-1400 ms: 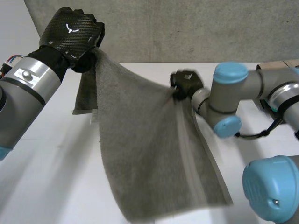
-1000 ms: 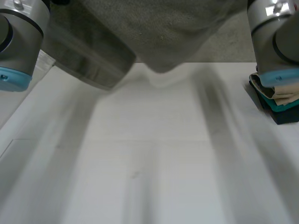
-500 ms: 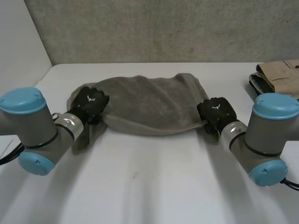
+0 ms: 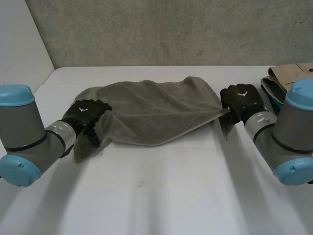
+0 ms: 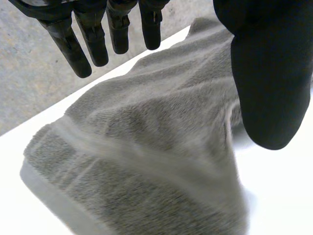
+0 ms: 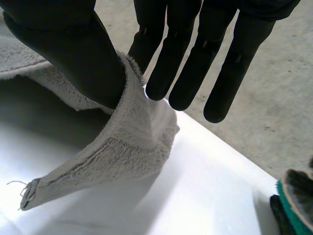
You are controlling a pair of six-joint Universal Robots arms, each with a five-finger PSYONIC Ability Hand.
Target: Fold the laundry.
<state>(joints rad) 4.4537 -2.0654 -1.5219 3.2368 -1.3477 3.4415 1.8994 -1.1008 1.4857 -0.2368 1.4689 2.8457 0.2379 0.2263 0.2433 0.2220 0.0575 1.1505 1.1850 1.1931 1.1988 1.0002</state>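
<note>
Head view, near edge first: what do you have?

Bare table (image 4: pixel 161 196) along the near edge, with both arms reaching in over it. My left hand (image 4: pixel 87 113) is at the left end of the towel (image 4: pixel 151 110), and my right hand (image 4: pixel 239 100) is at its right end. The towel lies bunched across the far half of the tabletop, its near hem sagging in a curve between the hands. Beyond it, by the far right corner, sits a pile of folded clothes (image 4: pixel 288 78).

And the grips?

In the left wrist view the fingers (image 5: pixel 93 39) are straight and spread above the cloth, and the thumb (image 5: pixel 269 73) stands apart from them, so that hand holds nothing. In the right wrist view the towel's edge is nipped between the thumb and the nearest finger, with a corner hanging loose below.

So how do you lay it out well?

I judge the spread only half made. I'd take the left corner in a proper pinch before anything else, since pulling with one hand would just drag the towel sideways. Then I'd draw both ends apart, evenly and low, until the wrinkles go. I'd bring the hem toward the near edge so it lands square. I'd also steer my right arm wide of the pile.
</note>
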